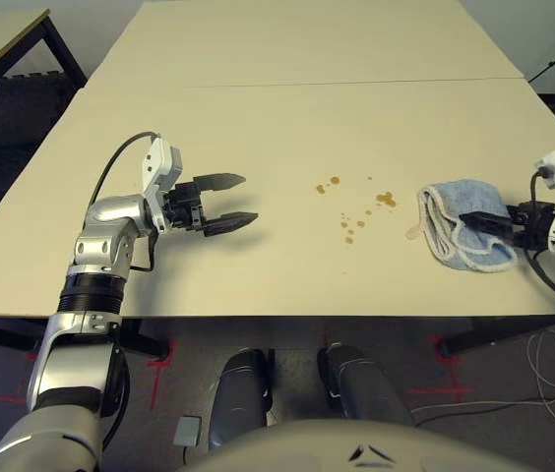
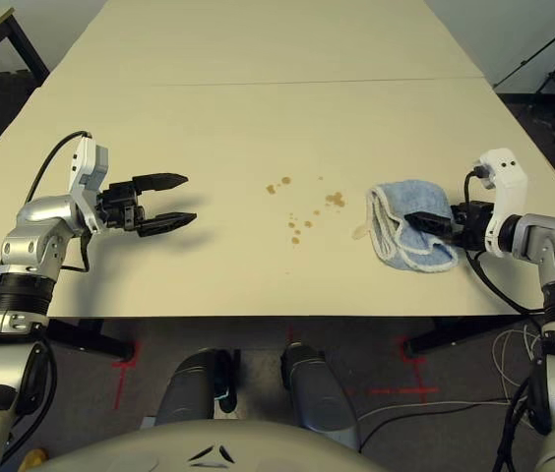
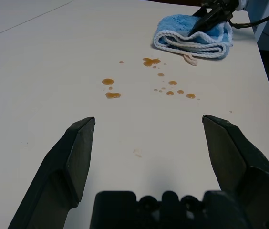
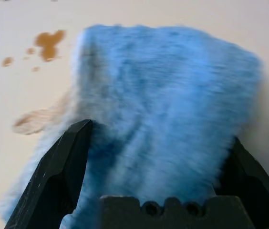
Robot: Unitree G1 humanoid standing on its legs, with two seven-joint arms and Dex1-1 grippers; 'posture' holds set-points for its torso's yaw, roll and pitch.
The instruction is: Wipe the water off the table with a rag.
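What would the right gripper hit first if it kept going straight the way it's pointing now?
The rag. The right gripper is open, pointing down and left, its fingers spread either side of the blue cloth, apparently already over it. Beyond the rag lie the water drops on the table. Whether the fingers touch the cloth is unclear.

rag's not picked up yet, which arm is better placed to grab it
Right. The right pincer is open with its fingers straddling the rag at the right of the table. The left pincer is open too, but sits beyond the water, away from the rag.
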